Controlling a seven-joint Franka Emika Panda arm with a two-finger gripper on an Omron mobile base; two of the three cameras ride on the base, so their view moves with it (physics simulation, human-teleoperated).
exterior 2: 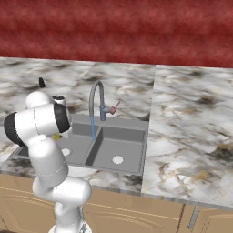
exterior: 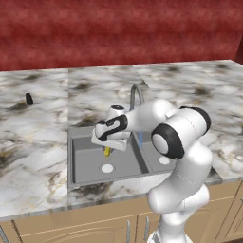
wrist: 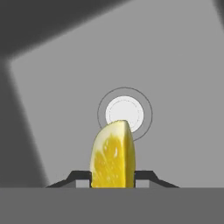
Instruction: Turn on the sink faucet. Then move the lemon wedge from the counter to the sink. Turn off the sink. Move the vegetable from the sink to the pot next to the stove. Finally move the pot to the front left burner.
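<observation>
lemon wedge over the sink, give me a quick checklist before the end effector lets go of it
1. Lemon wedge clamped in the end effector: ok, the fingers press on both of its sides.
2. End effector over a basin of the sink, not the counter: ok, grey floor lies below.
3. White drain under the wedge: ok, just beyond its tip in the hand view.
4. Sink faucet running: ok, a blue stream falls from the spout.
5. Stream lands in the same basin: cannot tell.
6. Drop height is low: cannot tell.
</observation>
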